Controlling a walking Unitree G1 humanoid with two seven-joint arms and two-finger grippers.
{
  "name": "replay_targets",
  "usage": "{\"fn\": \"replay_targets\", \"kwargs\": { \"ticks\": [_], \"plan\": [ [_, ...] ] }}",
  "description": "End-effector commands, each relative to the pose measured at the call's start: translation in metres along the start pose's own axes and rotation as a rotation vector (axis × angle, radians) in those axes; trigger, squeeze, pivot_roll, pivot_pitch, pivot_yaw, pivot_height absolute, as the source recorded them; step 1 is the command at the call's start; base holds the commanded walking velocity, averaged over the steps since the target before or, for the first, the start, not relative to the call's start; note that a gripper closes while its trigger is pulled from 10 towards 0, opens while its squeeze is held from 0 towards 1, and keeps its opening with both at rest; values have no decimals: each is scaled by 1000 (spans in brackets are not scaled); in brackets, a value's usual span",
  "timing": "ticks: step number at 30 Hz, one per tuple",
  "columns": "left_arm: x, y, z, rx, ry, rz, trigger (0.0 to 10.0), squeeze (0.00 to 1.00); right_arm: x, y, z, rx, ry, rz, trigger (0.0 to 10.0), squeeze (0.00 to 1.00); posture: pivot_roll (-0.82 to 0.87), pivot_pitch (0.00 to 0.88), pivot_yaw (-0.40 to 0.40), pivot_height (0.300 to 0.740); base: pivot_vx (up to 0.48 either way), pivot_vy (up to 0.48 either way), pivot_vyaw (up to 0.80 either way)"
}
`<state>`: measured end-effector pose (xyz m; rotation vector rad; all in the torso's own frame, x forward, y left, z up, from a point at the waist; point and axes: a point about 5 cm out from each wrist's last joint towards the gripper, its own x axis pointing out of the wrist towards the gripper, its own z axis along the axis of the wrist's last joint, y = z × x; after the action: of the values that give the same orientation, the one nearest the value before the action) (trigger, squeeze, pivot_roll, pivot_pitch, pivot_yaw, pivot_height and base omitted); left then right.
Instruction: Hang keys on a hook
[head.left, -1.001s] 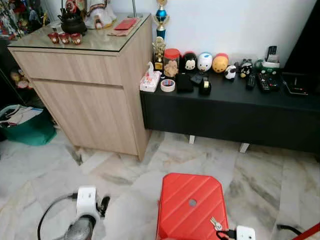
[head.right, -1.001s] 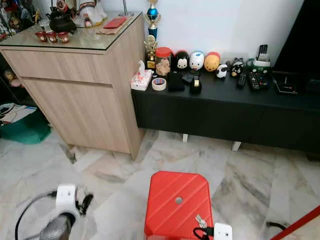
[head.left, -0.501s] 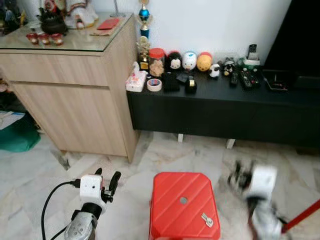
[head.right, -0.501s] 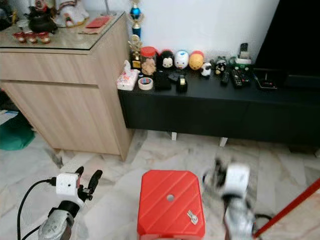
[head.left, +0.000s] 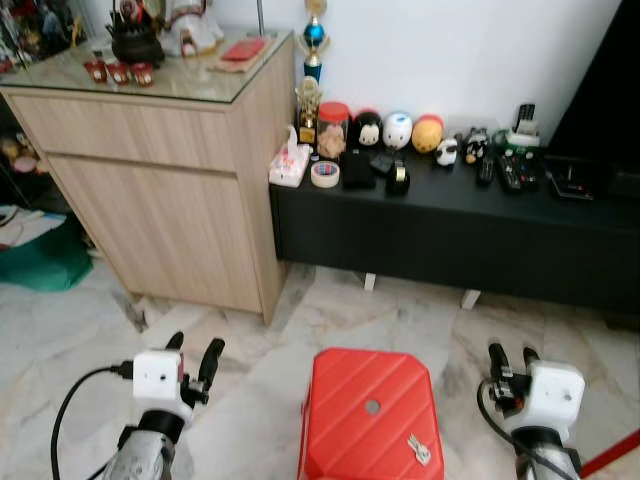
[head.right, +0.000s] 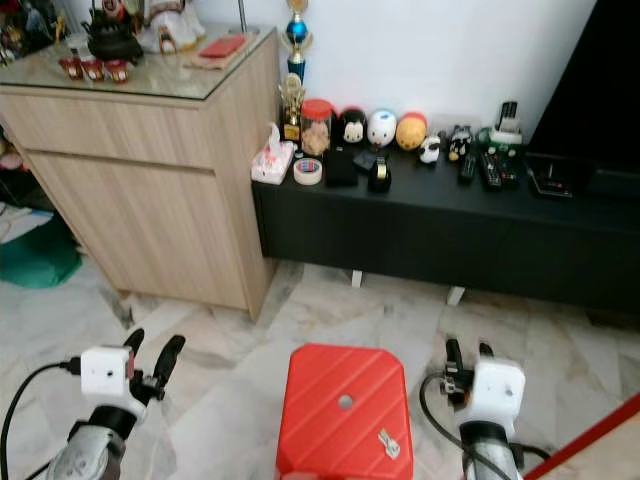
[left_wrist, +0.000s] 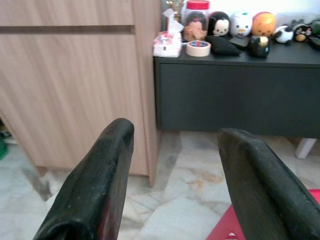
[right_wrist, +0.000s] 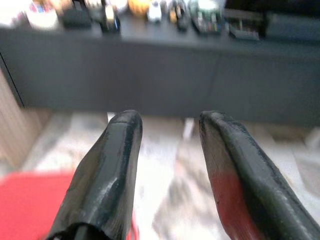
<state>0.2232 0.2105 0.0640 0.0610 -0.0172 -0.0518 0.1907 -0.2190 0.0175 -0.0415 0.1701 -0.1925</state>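
Observation:
A small bunch of silver keys (head.left: 418, 449) lies on the near right part of a red plastic stool (head.left: 368, 412) on the marble floor. My right gripper (head.left: 511, 357) is raised to the right of the stool, apart from the keys, its two black fingers open with nothing between them. My left gripper (head.left: 194, 351) is up on the stool's left side, also open and empty. In the wrist views both pairs of fingers (left_wrist: 95, 185) (right_wrist: 112, 165) point toward the black cabinet. I see no hook.
A light wooden cabinet (head.left: 170, 170) with a glass top stands at the left. A low black TV cabinet (head.left: 460, 230) along the white wall carries figurines, a tape roll (head.left: 324, 173) and remotes. A green bag (head.left: 45, 262) sits at far left. A red bar (head.left: 612, 453) crosses the bottom right corner.
My right gripper was down at the keys on the stool, then swung up and to the right, leaving the keys lying there. The camera view has shifted and the left gripper has risen.

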Motion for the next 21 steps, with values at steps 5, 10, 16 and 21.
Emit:
{"fn": "replay_targets", "kwargs": {
  "ticks": [5,10,16,21],
  "plan": [
    [9,-3,7,-23,4,-38,10000,0,9,10,10,21,-10,14,10000,0,17,0,-42,740,0,0,0],
    [14,-9,5,-45,42,-85,10000,0,19,20,16,39,-14,42,10000,0,13,0,-36,740,0,0,0],
    [23,-11,10,-50,31,-94,10000,0,23,26,17,46,-7,60,10000,0,19,0,-31,740,0,0,0],
    [24,-12,11,-52,33,-97,10000,0,22,26,14,34,22,58,10000,0,16,0,-29,740,0,0,0]
  ]
}}
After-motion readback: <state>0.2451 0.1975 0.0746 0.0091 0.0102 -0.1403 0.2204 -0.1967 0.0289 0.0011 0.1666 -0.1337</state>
